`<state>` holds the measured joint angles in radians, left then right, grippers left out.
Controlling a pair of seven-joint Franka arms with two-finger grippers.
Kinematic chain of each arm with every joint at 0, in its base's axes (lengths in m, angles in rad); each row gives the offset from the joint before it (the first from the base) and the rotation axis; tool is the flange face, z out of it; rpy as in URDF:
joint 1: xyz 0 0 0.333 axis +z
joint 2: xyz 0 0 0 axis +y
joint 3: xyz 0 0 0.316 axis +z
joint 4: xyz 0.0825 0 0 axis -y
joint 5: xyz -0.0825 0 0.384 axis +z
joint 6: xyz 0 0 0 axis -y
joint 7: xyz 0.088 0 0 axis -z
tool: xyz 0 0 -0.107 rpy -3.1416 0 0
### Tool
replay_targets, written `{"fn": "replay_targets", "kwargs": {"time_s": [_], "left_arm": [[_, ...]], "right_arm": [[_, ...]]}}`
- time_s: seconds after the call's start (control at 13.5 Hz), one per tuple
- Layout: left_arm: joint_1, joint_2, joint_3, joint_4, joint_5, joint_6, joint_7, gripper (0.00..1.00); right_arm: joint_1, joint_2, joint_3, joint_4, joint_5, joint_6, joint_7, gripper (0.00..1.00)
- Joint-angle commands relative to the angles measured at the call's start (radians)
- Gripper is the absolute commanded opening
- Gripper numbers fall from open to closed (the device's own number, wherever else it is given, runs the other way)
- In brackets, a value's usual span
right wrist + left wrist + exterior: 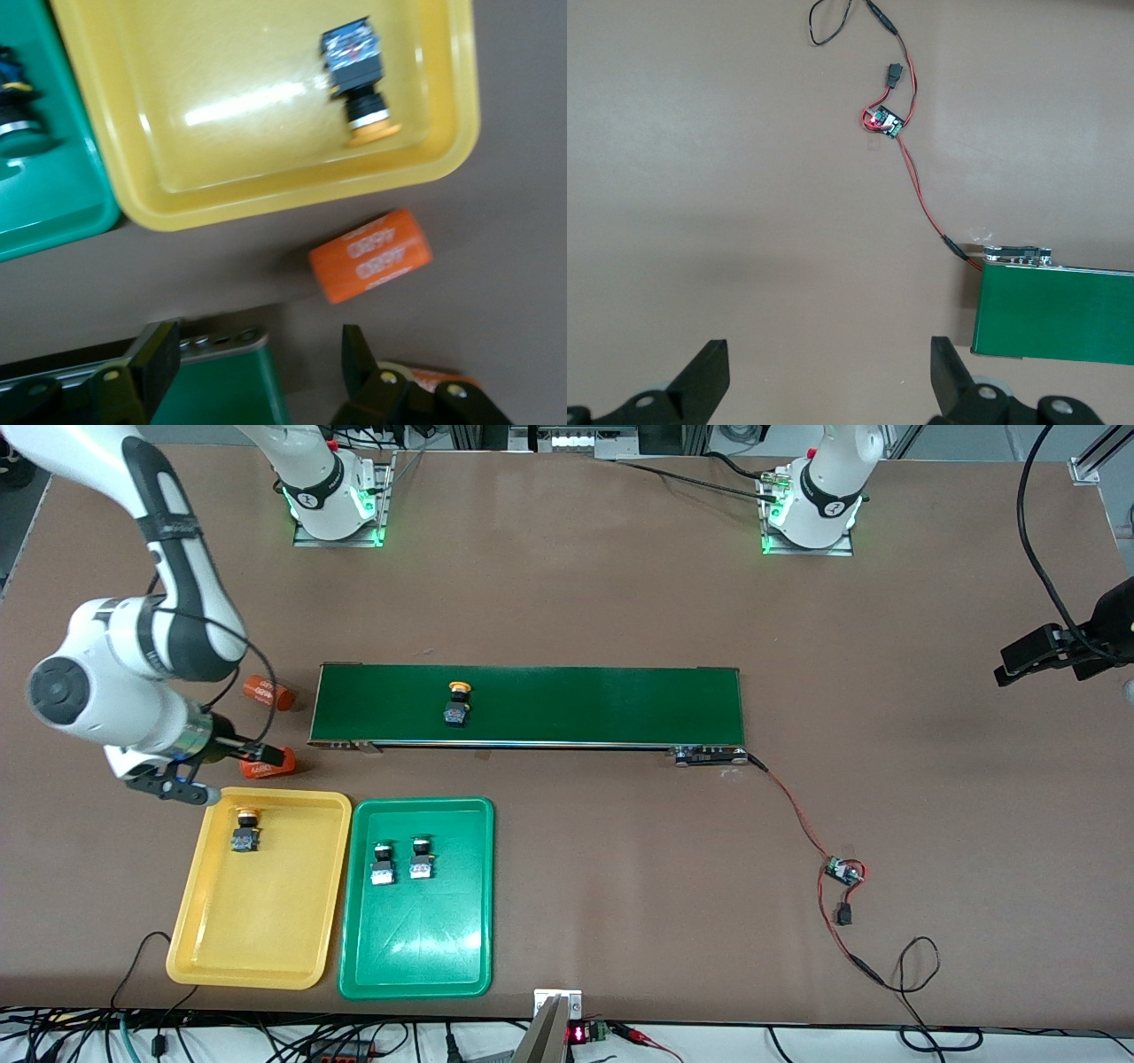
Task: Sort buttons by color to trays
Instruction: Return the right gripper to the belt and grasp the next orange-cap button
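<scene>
Now right hand point(182, 784) empty beside yellow tray point(199, 903)

Open left tool point(824, 381) over bare table point(700, 177), near conveyor belt point(1054, 314) and red wire point(921, 199).

A brown table point(620, 602) is carrying a green conveyor belt point(576, 704), a yellow tray point(213, 948) beside a green tray point(416, 948), two orange cylinders point(268, 691) near the belt's end, and a small wired circuit board point(843, 871).
</scene>
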<state>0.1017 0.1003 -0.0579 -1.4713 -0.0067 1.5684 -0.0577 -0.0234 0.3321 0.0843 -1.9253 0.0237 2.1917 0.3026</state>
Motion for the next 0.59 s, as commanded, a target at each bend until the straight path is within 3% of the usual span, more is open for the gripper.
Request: {"fn": "replay_targets", "kwargs": {"time_s": [0.0, 0.52], "left_arm": [[0.001, -0.027, 0.001, -0.027, -0.009, 0.001, 0.018, 1.00], [0.001, -0.024, 0.003, -0.026, -0.009, 0.007, 0.018, 1.00]], "right_arm": [[0.011, -0.119, 0.060, -0.171, 0.010, 0.101, 0.102, 0.83], [0.178, -0.163, 0.075, -0.250, 0.006, 0.152, 0.341, 0.83]]}}
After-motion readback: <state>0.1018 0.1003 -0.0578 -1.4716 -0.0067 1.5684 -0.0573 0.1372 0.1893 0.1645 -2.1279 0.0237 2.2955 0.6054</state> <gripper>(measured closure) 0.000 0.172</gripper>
